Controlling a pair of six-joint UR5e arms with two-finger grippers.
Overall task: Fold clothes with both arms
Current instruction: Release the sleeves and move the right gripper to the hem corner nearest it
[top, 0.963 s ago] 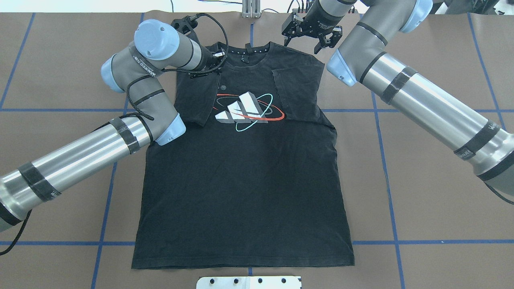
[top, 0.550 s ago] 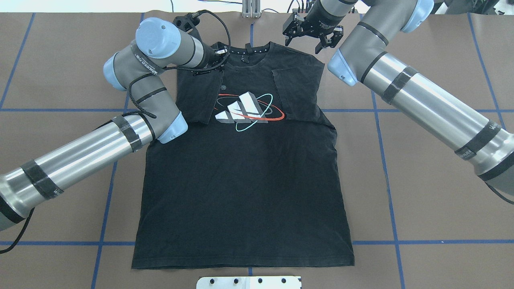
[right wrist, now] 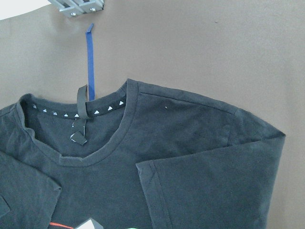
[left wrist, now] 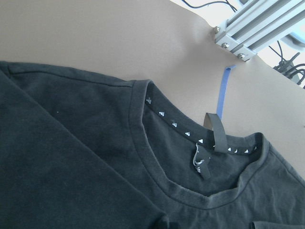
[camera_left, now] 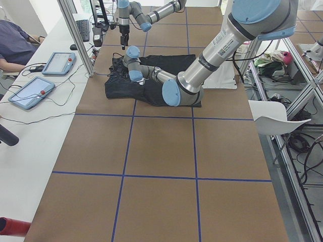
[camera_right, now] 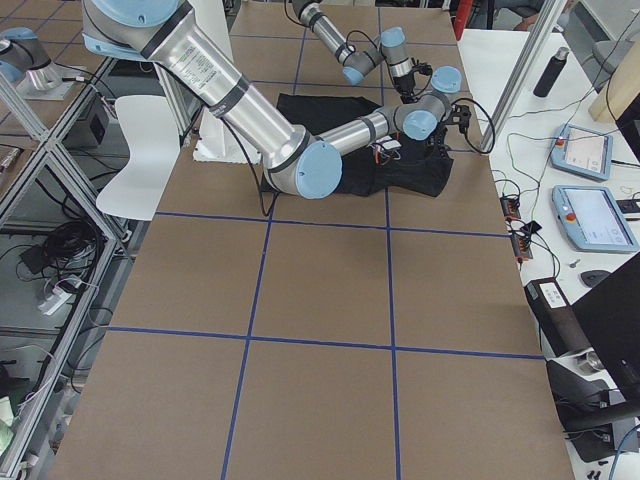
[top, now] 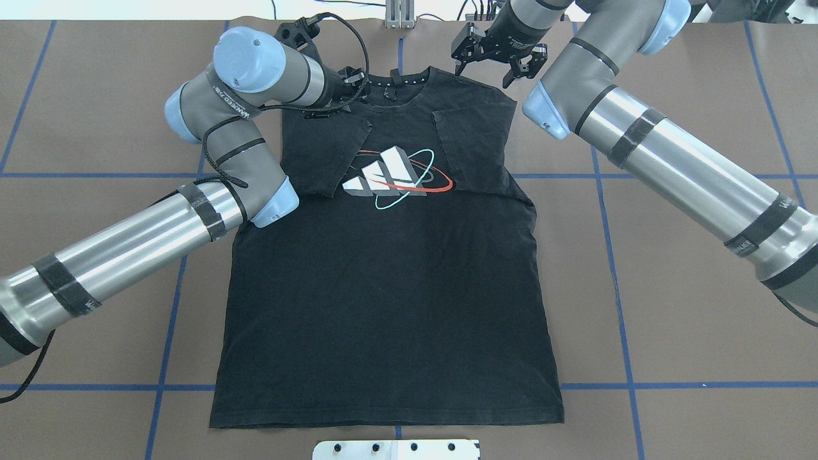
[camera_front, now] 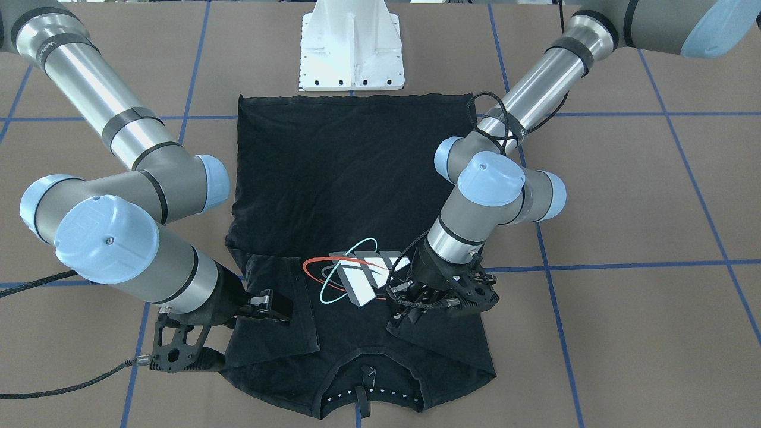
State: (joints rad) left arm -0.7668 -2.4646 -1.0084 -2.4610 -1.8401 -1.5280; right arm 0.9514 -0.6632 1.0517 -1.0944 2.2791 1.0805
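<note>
shirt: black T-shirt (top: 383,287) lies flat on the brown desk (top: 671,287), print (top: 393,176) facing up.
orientation: collar (top: 396,80) at the far end from the robot, hem near the white pedestal (camera_front: 351,53).
left sleeve (top: 326,153): folded inward onto the chest, its edge meets the left side of the print.
right sleeve (top: 476,150): folded inward too, its edge just beside the right side of the print.
left gripper (camera_front: 434,297): low over the shirt's left shoulder, just beside the collar. The wrist and cables hide the fingers, so I can't tell if they're apart or together. It looks clear of the cloth, but the view is poor.
right gripper (top: 489,69): hovers over the right shoulder, near the collar. Fingers apart, nothing between them.
</note>
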